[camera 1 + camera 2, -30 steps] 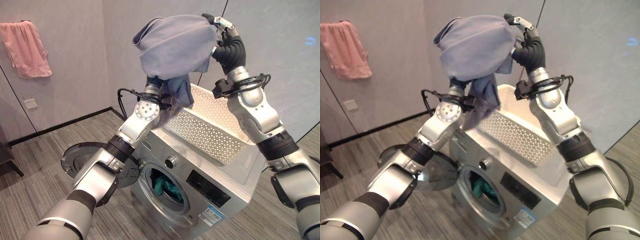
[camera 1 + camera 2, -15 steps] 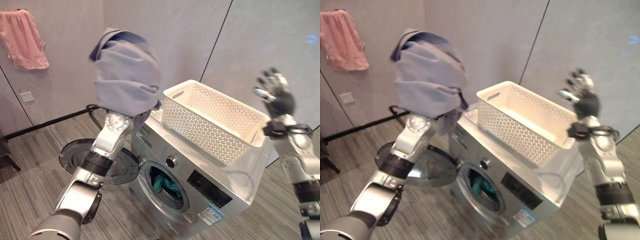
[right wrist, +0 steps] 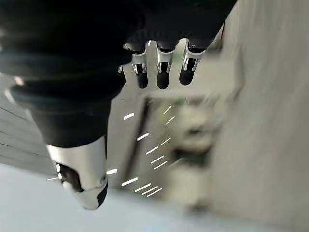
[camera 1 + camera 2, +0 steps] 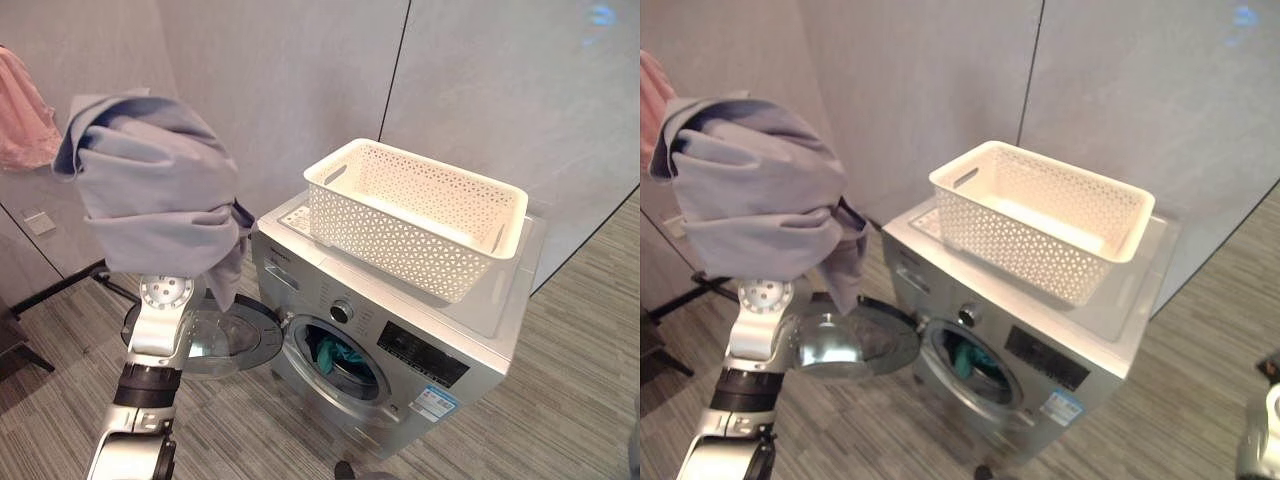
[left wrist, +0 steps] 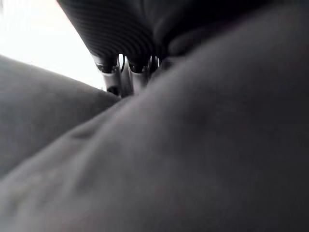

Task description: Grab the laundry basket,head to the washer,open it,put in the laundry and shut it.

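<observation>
My left hand (image 5: 130, 72) is up high, buried in the grey cloth (image 4: 155, 205), which it grips. My right hand (image 3: 96, 96) is moving fast, fingers straight, holding nothing. The white basket (image 4: 415, 225) sits on the washer (image 4: 400, 340), whose door (image 4: 215, 335) is open.

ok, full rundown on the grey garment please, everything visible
The grey garment is a soft, matte blue-grey cloth with a darker blue inside at its upper fold. It is bunched into a rounded bundle draped over the top of the raised left arm, one corner hanging down beside the arm. It is held up in the air, left of the washer and above its open door, touching neither. In the left wrist view the left hand is buried in its folds, gripping it.
</observation>
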Motion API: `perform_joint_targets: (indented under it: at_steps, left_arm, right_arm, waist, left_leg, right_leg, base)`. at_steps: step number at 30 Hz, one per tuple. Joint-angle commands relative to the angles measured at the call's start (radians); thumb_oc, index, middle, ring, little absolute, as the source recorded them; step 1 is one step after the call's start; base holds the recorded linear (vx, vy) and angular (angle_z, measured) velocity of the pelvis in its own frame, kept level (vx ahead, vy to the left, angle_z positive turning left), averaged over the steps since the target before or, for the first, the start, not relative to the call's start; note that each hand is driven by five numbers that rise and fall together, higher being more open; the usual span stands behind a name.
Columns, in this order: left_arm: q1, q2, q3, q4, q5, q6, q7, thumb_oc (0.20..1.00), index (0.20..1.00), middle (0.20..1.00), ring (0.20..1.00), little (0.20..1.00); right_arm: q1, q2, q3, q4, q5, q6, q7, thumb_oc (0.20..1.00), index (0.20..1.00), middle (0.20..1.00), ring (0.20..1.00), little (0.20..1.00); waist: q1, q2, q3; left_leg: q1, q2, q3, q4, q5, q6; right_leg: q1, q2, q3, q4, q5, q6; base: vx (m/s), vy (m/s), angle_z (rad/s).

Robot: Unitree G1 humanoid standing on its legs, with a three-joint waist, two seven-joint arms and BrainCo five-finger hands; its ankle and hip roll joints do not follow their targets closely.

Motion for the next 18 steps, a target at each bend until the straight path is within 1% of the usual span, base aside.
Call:
perform_joint_targets:
  at_steps: [1,2,3,4,5,6,7,8,9,10,11,12,13,14,15,16,17,18]
  left_arm:
    - [-0.027,0.079,0.006,-0.071,0.037,-0.054,-0.065,0.200,0.200,0.200,0.200,0.200]
    - [-0.025,0.079,0.007,-0.072,0.036,-0.054,-0.066,0.200,0.200,0.200,0.200,0.200]
    - [0.000,0.079,0.011,-0.072,0.027,-0.054,-0.083,0.200,0.200,0.200,0.200,0.200]
    - [0.078,0.074,0.040,-0.085,-0.047,-0.057,-0.118,0.200,0.200,0.200,0.200,0.200]
    - [0.079,0.075,0.044,-0.087,-0.048,-0.057,-0.120,0.200,0.200,0.200,0.200,0.200]
    - [0.104,0.077,0.056,-0.095,-0.067,-0.057,-0.126,0.200,0.200,0.200,0.200,0.200]
    - [0.133,0.074,0.070,-0.102,-0.088,-0.057,-0.136,0.200,0.200,0.200,0.200,0.200]
    - [0.213,0.071,0.104,-0.139,-0.124,-0.050,-0.168,0.200,0.200,0.200,0.200,0.200]
    - [0.276,0.073,0.137,-0.172,-0.133,-0.046,-0.190,0.200,0.200,0.200,0.200,0.200]
    - [0.312,0.070,0.150,-0.189,-0.134,-0.041,-0.202,0.200,0.200,0.200,0.200,0.200]
    - [0.342,0.070,0.157,-0.204,-0.144,-0.037,-0.213,0.200,0.200,0.200,0.200,0.200]
    - [0.372,0.068,0.160,-0.220,-0.160,-0.029,-0.222,0.200,0.200,0.200,0.200,0.200]
    - [0.397,0.063,0.139,-0.230,-0.171,-0.015,-0.241,0.200,0.200,0.200,0.200,0.200]
    - [0.409,0.058,0.127,-0.231,-0.181,-0.008,-0.249,0.200,0.200,0.200,0.200,0.200]
    - [0.417,0.047,0.107,-0.230,-0.207,-0.003,-0.258,0.200,0.200,0.200,0.200,0.200]
    - [0.438,0.043,0.092,-0.227,-0.222,0.003,-0.268,0.200,0.200,0.200,0.200,0.200]
    - [0.450,0.032,0.075,-0.225,-0.243,0.007,-0.271,0.200,0.200,0.200,0.200,0.200]
    - [0.456,0.024,0.062,-0.219,-0.268,0.006,-0.268,0.200,0.200,0.200,0.200,0.200]
  right_arm:
    - [-0.058,-0.029,-0.014,0.087,-0.058,0.052,-0.032,1.000,1.000,1.000,1.000,1.000]
    - [-0.058,-0.030,-0.012,0.089,-0.057,0.051,-0.031,1.000,1.000,1.000,1.000,1.000]
    - [-0.034,-0.007,-0.002,0.141,-0.053,0.071,-0.018,1.000,1.000,1.000,1.000,1.000]
    - [-0.032,0.018,0.040,0.254,-0.017,0.097,0.028,1.000,1.000,1.000,1.000,1.000]
    - [-0.036,0.014,0.043,0.260,-0.014,0.094,0.030,1.000,1.000,1.000,1.000,1.000]
    - [-0.040,0.027,0.052,0.315,0.020,0.098,0.044,1.000,1.000,1.000,1.000,1.000]
    - [-0.052,0.031,0.070,0.367,0.045,0.092,0.064,1.000,1.000,1.000,1.000,1.000]
    - [-0.060,0.061,0.097,0.451,0.093,0.093,0.106,1.000,1.000,1.000,1.000,1.000]
    - [-0.076,0.091,0.131,0.538,0.112,0.103,0.139,1.000,1.000,1.000,1.000,1.000]
    - [-0.084,0.105,0.163,0.588,0.112,0.110,0.166,1.000,1.000,1.000,1.000,1.000]
    - [-0.100,0.119,0.189,0.644,0.124,0.118,0.192,1.000,1.000,1.000,1.000,1.000]
    - [-0.116,0.127,0.209,0.705,0.139,0.122,0.220,1.000,1.000,1.000,1.000,1.000]
    - [-0.158,0.149,0.262,0.784,0.144,0.140,0.256,1.000,1.000,1.000,1.000,1.000]
    - [-0.172,0.162,0.288,0.803,0.143,0.143,0.271,1.000,1.000,1.000,1.000,1.000]
    - [-0.204,0.181,0.321,0.816,0.149,0.146,0.283,1.000,1.000,1.000,1.000,1.000]
    - [-0.216,0.198,0.337,0.828,0.161,0.147,0.291,1.000,1.000,1.000,1.000,1.000]
    - [-0.230,0.202,0.350,0.824,0.162,0.149,0.297,1.000,1.000,1.000,1.000,1.000]
    - [-0.245,0.203,0.365,0.827,0.161,0.151,0.297,1.000,1.000,1.000,1.000,1.000]
  waist:
    - [0.010,-0.023,0.015]
    - [0.011,-0.024,0.012]
    - [0.013,-0.021,0.026]
    - [0.033,0.005,0.070]
    - [0.030,0.003,0.070]
    - [0.044,0.016,0.083]
    - [0.054,0.032,0.092]
    - [0.081,0.054,0.102]
    - [0.119,0.078,0.096]
    - [0.143,0.083,0.092]
    - [0.159,0.086,0.084]
    - [0.177,0.086,0.076]
    - [0.208,0.084,0.063]
    - [0.228,0.079,0.059]
    - [0.267,0.065,0.051]
    - [0.287,0.058,0.049]
    - [0.302,0.053,0.052]
    - [0.312,0.050,0.051]
  left_leg:
    - [-0.053,-0.021,-0.043,0.233,-0.282,0.123]
    - [-0.051,-0.023,-0.044,0.230,-0.284,0.125]
    - [-0.048,-0.032,-0.036,0.221,-0.282,0.132]
    - [-0.037,-0.033,-0.008,0.193,-0.271,0.146]
    - [-0.039,-0.035,-0.007,0.191,-0.264,0.144]
    - [-0.041,-0.032,0.004,0.183,-0.257,0.148]
    - [-0.042,-0.027,0.013,0.173,-0.246,0.150]
    - [-0.052,-0.022,0.034,0.149,-0.217,0.154]
    - [-0.060,-0.018,0.030,0.131,-0.210,0.156]
    - [-0.071,-0.018,0.043,0.121,-0.195,0.156]
    - [-0.076,-0.019,0.053,0.111,-0.190,0.155]
    - [-0.082,-0.021,0.066,0.103,-0.181,0.156]
    - [-0.108,-0.028,0.084,0.102,-0.174,0.155]
    - [-0.127,-0.032,0.093,0.109,-0.168,0.153]
    - [-0.169,-0.033,0.118,0.132,-0.163,0.142]
    - [-0.194,-0.024,0.133,0.148,-0.156,0.127]
    - [-0.216,-0.016,0.145,0.157,-0.148,0.119]
    - [-0.245,0.004,0.156,0.174,-0.140,0.109]
  right_leg:
    - [-0.120,-0.167,0.027,0.092,0.044,0.117]
    - [-0.121,-0.168,0.029,0.091,0.042,0.117]
    - [-0.143,-0.175,0.017,0.101,0.056,0.115]
    - [-0.194,-0.205,-0.094,0.138,0.075,0.084]
    - [-0.197,-0.206,-0.093,0.138,0.079,0.081]
    - [-0.198,-0.215,-0.157,0.158,0.061,0.072]
    - [-0.191,-0.218,-0.215,0.193,0.023,0.055]
    - [-0.180,-0.220,-0.296,0.283,-0.033,0.032]
    - [-0.150,-0.223,-0.348,0.363,-0.098,0.030]
    - [-0.128,-0.230,-0.382,0.407,-0.125,0.024]
    - [-0.112,-0.236,-0.401,0.430,-0.152,0.017]
    - [-0.086,-0.245,-0.426,0.461,-0.167,0.013]
    - [-0.037,-0.251,-0.453,0.477,-0.175,0.010]
    - [-0.008,-0.247,-0.464,0.473,-0.166,0.017]
    - [0.064,-0.240,-0.501,0.371,-0.189,0.022]
    - [0.101,-0.225,-0.532,0.282,-0.184,0.028]
    - [0.109,-0.218,-0.551,0.241,-0.185,0.035]
    - [0.119,-0.201,-0.565,0.195,-0.183,0.032]
  base:
    - [-0.10,0.143,-0.11]
    - [-0.09,0.129,-0.13]
    - [-0.19,0.172,-0.24]
    - [-0.22,0.156,-0.34]
    - [-0.22,0.134,-0.48]
    - [-0.13,0.059,-0.61]
    - [-0.22,0.105,-1.15]
    - [-0.20,0.103,-1.32]
    - [-0.20,0.066,-1.19]
    - [-0.12,0.019,-0.72]
    - [-0.11,-0.034,-0.49]
    - [-0.13,-0.081,-0.75]
    - [-0.13,-0.113,-0.81]
    - [-0.21,-0.188,-0.93]
    - [-0.20,-0.236,-0.56]
    - [-0.23,-0.268,-0.22]
    - [-0.19,-0.262,-0.16]
    - [-0.19,-0.234,-0.42]
